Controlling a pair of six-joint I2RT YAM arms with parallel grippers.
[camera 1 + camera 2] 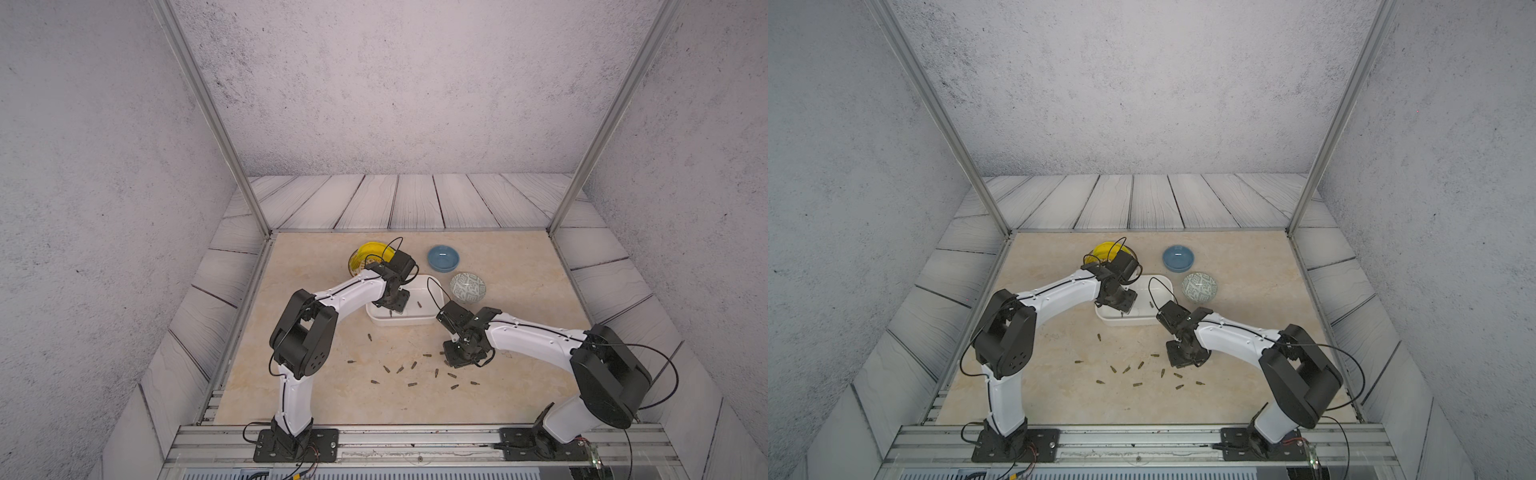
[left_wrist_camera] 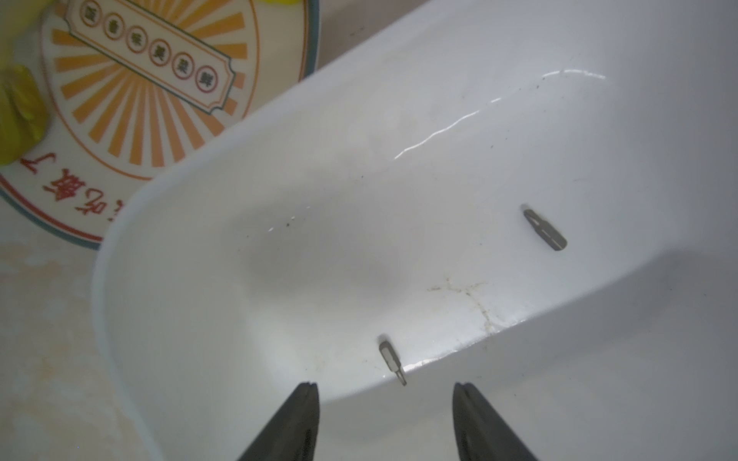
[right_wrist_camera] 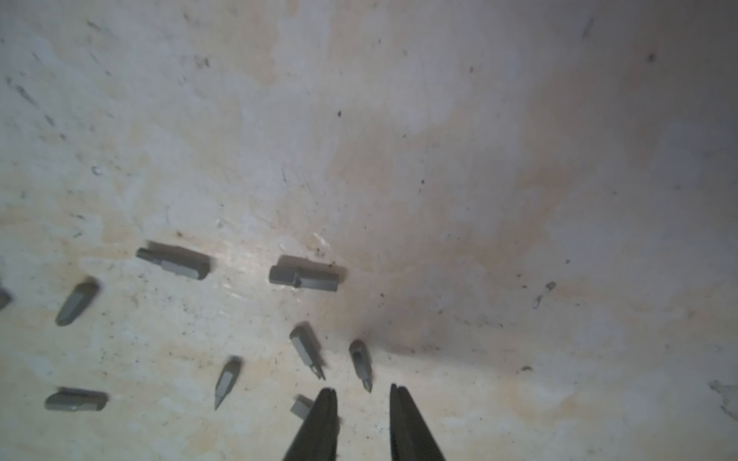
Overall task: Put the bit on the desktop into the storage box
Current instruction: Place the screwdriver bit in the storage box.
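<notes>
Left wrist view showed the left claw (image 2: 385, 395) spread and empty over the storage box (image 2: 279, 179), one bit (image 2: 393, 362) inside near its tips, a second bit (image 2: 545, 229) farther in. Right wrist view revealed the right claw (image 3: 362, 391) slightly parted, empty, above scattered bits (image 3: 305, 278) on the bench (image 3: 519, 159).

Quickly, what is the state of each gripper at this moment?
Left gripper: open, empty, over the storage box.
Right gripper: slightly open, empty, above bits on the desktop.
</notes>
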